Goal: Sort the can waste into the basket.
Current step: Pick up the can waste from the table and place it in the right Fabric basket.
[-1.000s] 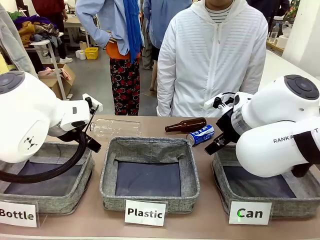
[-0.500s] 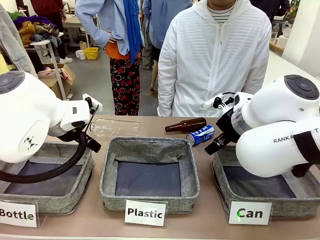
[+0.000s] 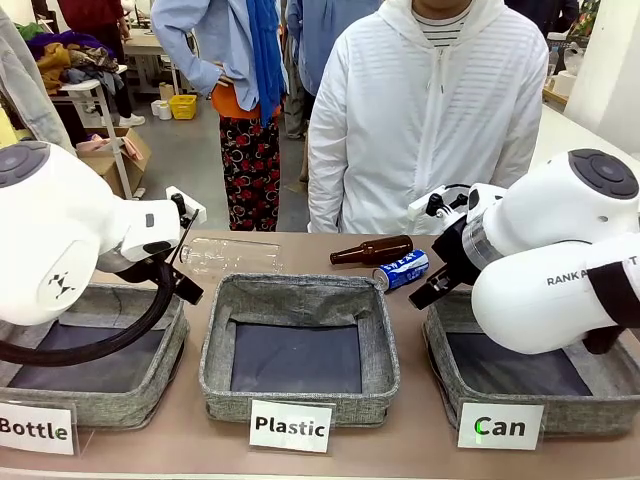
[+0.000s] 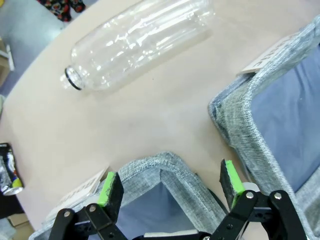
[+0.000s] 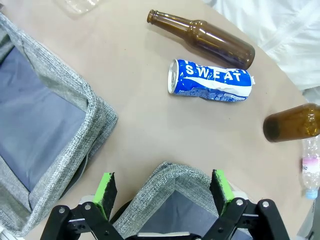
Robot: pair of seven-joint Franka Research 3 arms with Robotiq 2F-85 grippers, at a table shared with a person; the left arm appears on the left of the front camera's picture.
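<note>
1. The blue can [image 5: 210,80], dented and with the white letters "SWEAT", lies on its side on the desk [image 5: 135,100], just beside a brown bottle [image 5: 205,39].
2. The grey basket [image 3: 590,415] with the card "Can" stands near it.
3. The left hand [image 4: 170,185] and the right hand [image 5: 162,190] are both spread and hold nothing.

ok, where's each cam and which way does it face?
Front: on the robot's side, facing a person across the table; left arm and right arm show.
Left wrist: looks down at a clear plastic bottle; open left gripper shows.
Right wrist: looks down at a blue can, brown glass bottle; open right gripper shows.
Shared: that can, front and right wrist.
</note>
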